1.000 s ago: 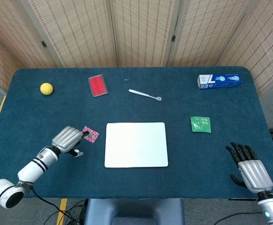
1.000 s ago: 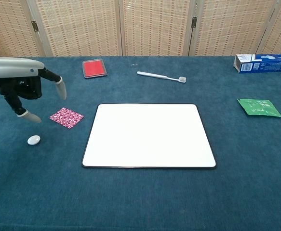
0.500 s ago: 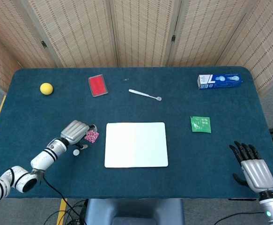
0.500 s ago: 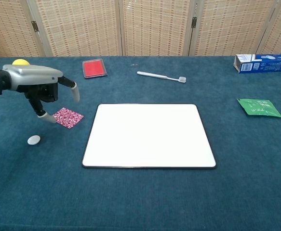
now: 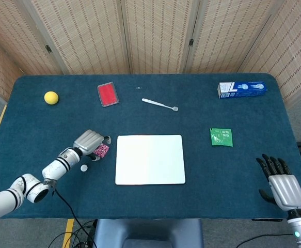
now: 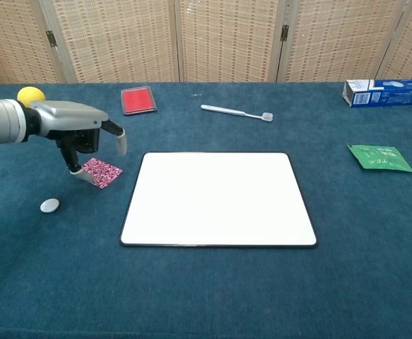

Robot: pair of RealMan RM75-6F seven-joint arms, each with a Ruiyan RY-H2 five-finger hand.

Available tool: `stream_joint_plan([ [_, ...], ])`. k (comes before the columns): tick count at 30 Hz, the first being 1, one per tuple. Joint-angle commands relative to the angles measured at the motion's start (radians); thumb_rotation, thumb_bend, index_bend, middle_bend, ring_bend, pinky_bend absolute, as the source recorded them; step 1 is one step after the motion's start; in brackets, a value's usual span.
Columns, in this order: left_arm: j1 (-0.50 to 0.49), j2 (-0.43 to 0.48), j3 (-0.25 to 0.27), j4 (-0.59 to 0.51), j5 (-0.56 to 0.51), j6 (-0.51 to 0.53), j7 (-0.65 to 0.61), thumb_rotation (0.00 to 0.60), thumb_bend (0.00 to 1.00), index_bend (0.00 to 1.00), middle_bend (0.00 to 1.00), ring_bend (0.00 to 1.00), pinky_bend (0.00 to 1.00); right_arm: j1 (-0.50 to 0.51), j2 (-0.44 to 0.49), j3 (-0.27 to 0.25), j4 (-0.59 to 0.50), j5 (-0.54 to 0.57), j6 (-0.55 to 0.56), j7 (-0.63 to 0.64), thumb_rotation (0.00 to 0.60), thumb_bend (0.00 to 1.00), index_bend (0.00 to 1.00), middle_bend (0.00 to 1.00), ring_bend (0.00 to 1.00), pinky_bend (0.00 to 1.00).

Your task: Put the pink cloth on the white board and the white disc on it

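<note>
The left robot hand [image 6: 85, 134] has travelled rightward across the worktop, toward the white board, and now sits over the pink cloth [image 6: 101, 172], its lower fingertips at the cloth's near-left edge. The white disc [image 6: 49, 205] now lies behind it, to its left.

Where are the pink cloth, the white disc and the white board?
pink cloth [image 6: 105, 171], chest view, on the exposed patterned part beside the hand.
white disc [image 6: 49, 205], chest view, on its top face.
white board [image 6: 218, 198], chest view, on the bare middle of its surface.
</note>
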Motion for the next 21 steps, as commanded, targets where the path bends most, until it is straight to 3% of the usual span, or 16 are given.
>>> stream_joint_plan([
  [1, -0.017, -0.02, 0.013, 0.038, 0.008, -0.019, -0.021, 0.6, 0.23, 0.37, 1.0, 1.0, 0.9, -0.001, 0.0, 0.003, 0.001, 0.006, 0.002, 0.0, 0.6, 0.19, 0.0, 0.0, 0.0, 0.0],
  [21, -0.047, -0.096, 0.069, 0.192, 0.03, -0.045, -0.11, 0.6, 0.23, 0.4, 1.0, 1.0, 0.9, 0.0, 0.002, 0.01, 0.003, 0.02, 0.006, 0.003, 0.6, 0.19, 0.0, 0.0, 0.0, 0.0],
])
